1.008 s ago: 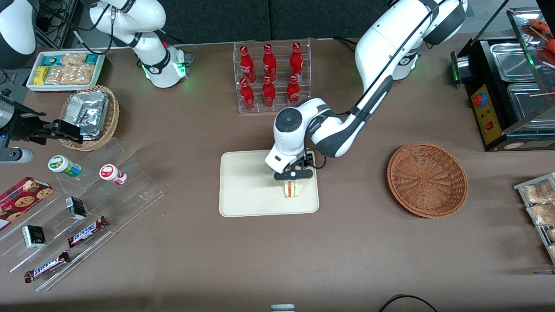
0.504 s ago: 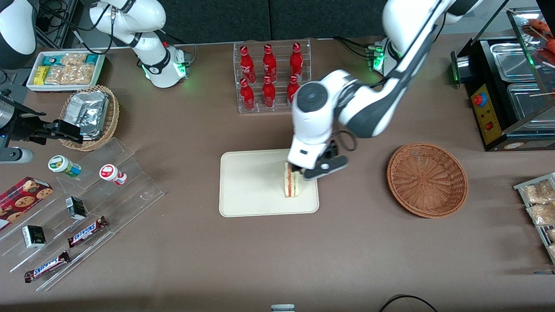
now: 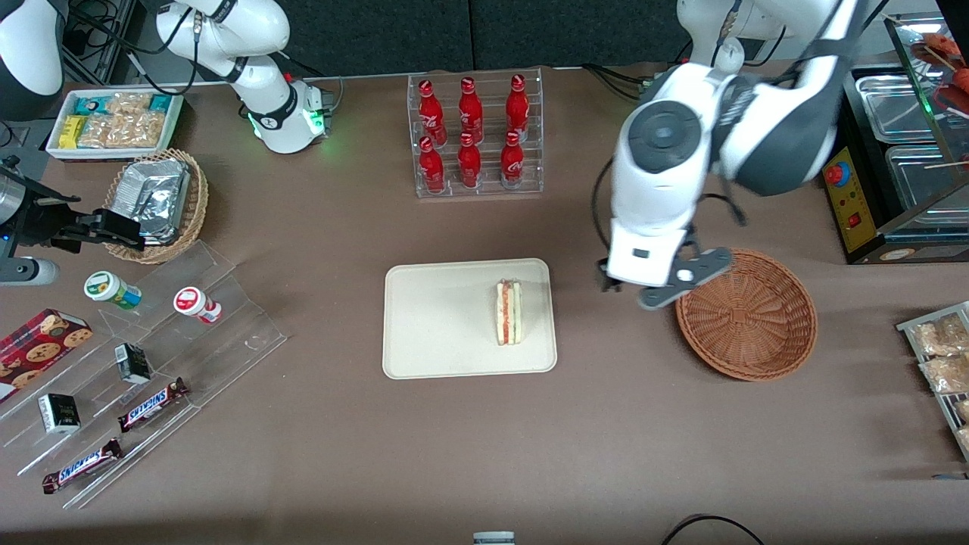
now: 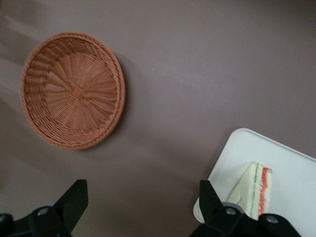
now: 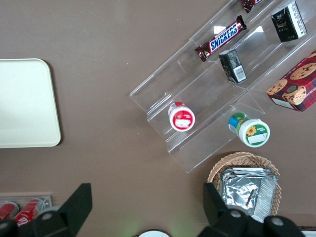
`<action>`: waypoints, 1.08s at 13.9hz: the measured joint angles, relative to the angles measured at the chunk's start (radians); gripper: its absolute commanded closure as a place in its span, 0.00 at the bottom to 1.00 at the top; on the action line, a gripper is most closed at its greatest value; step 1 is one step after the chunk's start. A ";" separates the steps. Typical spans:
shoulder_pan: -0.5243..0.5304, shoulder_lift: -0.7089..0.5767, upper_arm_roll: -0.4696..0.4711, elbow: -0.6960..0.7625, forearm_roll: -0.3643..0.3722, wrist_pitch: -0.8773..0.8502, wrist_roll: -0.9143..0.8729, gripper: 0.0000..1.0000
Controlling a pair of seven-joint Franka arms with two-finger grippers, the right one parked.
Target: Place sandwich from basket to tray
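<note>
The sandwich (image 3: 509, 312) stands on its edge on the tray (image 3: 439, 325), in the part of the tray nearest the basket (image 3: 746, 313), its red and pale green layers facing up; both sit just below the middle of the front frame. In the left wrist view the sandwich (image 4: 254, 190) shows as a white wedge with the striped filling along one side, resting near a rounded corner of the tray (image 4: 291, 168). The gripper (image 3: 657, 284) hangs in the air right of centre in the front frame, over the bare table (image 3: 590, 424) between the tray and the basket, nearly at the basket's rim, touching neither. Its fingers (image 4: 74, 200) are spread wide apart and hold nothing, with brown tabletop showing between them in the wrist view. The basket (image 4: 73, 90) has nothing in it, its woven spokes plainly visible. In the upper middle of the front frame, farther from the camera than the tray, a clear rack holds six red bottles (image 3: 469, 132). Toward the parked arm's end of the table, at the left of the frame, lie a tan basket of foil packets (image 3: 157, 198), a clear stepped stand with snack bars (image 3: 151, 405) and a white box of snacks (image 3: 113, 125)
</note>
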 measured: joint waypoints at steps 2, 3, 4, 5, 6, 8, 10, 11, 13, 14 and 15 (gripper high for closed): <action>0.072 -0.036 0.001 0.005 -0.026 -0.018 0.084 0.01; 0.104 -0.055 0.002 0.007 -0.037 -0.037 0.132 0.01; 0.135 -0.073 0.002 0.008 -0.056 -0.060 0.187 0.01; 0.163 -0.094 0.006 0.008 -0.081 -0.076 0.248 0.01; 0.177 -0.116 0.025 0.009 -0.105 -0.093 0.308 0.01; 0.177 -0.164 0.118 0.009 -0.172 -0.121 0.439 0.01; 0.175 -0.206 0.203 0.009 -0.208 -0.159 0.584 0.01; 0.166 -0.224 0.241 0.009 -0.213 -0.183 0.673 0.01; 0.118 -0.250 0.340 0.006 -0.221 -0.206 0.810 0.01; 0.100 -0.257 0.373 0.003 -0.235 -0.207 0.842 0.01; 0.091 -0.262 0.389 -0.002 -0.249 -0.208 0.857 0.01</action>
